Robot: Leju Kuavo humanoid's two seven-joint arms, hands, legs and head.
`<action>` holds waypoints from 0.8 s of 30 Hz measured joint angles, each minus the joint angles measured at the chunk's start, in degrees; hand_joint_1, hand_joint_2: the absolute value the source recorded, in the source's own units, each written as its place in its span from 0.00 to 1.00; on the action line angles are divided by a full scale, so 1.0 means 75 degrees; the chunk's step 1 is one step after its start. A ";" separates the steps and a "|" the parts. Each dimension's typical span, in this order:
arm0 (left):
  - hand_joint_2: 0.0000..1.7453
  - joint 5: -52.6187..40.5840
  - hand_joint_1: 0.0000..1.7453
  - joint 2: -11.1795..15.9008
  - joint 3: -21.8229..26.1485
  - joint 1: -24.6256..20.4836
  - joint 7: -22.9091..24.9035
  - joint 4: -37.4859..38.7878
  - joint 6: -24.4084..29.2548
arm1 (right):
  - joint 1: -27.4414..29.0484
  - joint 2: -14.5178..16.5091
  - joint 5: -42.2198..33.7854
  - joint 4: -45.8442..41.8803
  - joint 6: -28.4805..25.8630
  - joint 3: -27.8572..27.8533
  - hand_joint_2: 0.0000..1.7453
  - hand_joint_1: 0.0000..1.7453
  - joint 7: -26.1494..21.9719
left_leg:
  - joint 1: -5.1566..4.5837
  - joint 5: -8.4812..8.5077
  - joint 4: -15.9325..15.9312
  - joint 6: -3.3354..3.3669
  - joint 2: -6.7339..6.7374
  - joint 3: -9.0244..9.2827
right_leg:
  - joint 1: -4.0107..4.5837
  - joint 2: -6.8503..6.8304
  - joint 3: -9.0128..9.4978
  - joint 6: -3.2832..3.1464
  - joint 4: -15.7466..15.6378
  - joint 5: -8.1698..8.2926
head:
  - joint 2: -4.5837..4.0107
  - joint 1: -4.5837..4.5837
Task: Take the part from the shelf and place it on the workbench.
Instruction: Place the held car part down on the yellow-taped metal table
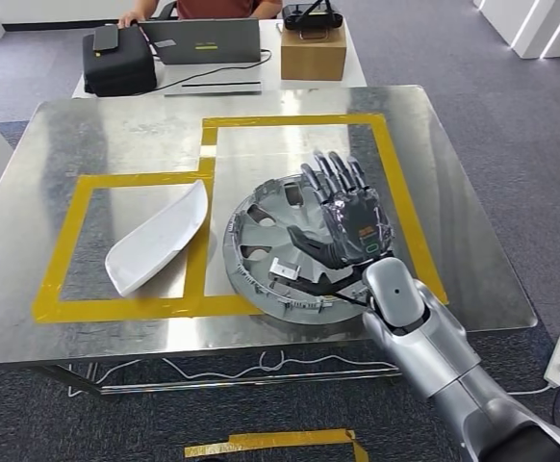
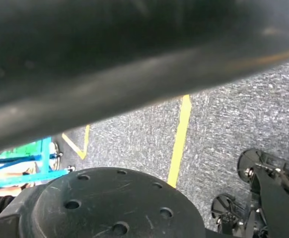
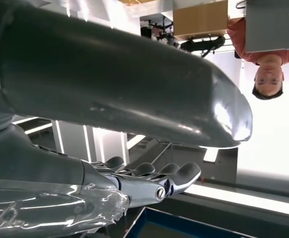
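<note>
Head view shows the part [image 1: 277,255], a round grey wheel cover with cut-out openings and ribbed rim, lying flat on the metal counter [image 1: 59,135] toward its near edge, mostly inside the right-hand rectangle of yellow tape [image 1: 400,183]. The right hand [image 1: 343,217] rests over the part's far-right side, fingers stretched out and spread, thumb laid across the part's middle; it grips nothing. A white curved panel [image 1: 157,239] lies in the left tape rectangle, just beside the part. Beyond the far edge, a person [image 1: 212,8] sits at a table with a laptop [image 1: 204,40], a black case [image 1: 117,63] and a cardboard box [image 1: 314,50].

Right wrist view adds the fingers [image 3: 173,176] from the side, straight and side by side. Left wrist view looks at grey carpet [image 2: 248,114] with a yellow floor line [image 2: 180,134]; I cannot tell the left hand's state.
</note>
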 joint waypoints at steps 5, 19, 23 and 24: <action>0.00 -0.0022 0.00 -0.0020 0.0054 -0.0048 0.0003 0.0000 0.0123 | -0.0035 0.0108 0.0207 0.0230 -0.0265 0.0094 0.00 0.00 0.0138 | -0.0001 -0.0001 0.0000 0.0001 0.0000 -0.0001 | -0.0001 -0.0001 0.0000 0.0000 0.0000 0.0000 | 0.0000 0.0001; 0.00 -0.0018 0.00 -0.0038 0.0067 -0.0063 0.0004 0.0000 0.0150 | -0.0067 0.0176 0.0251 0.0498 -0.0320 0.0210 0.00 0.00 0.0176 | -0.0013 -0.0012 0.0017 0.0013 0.0000 -0.0004 | -0.0011 -0.0001 0.0002 0.0012 -0.0008 0.0007 | 0.0000 0.0001; 0.00 0.0081 0.00 -0.0034 0.0162 -0.0070 0.0004 0.0000 0.0238 | -0.0073 0.0195 0.0399 0.0611 -0.0534 0.0235 0.00 0.00 0.0280 | -0.0038 -0.0043 0.0043 0.0059 -0.0001 -0.0011 | -0.0035 -0.0004 0.0007 0.0042 -0.0015 0.0013 | 0.0000 -0.0002; 0.00 0.0111 0.00 -0.0034 0.0195 -0.0072 0.0011 0.0000 0.0260 | -0.0077 0.0207 0.0429 0.0643 -0.0584 0.0244 0.00 0.00 0.0288 | -0.0048 -0.0051 0.0047 0.0075 -0.0002 -0.0015 | -0.0042 -0.0011 0.0011 0.0056 -0.0018 0.0012 | 0.0000 -0.0001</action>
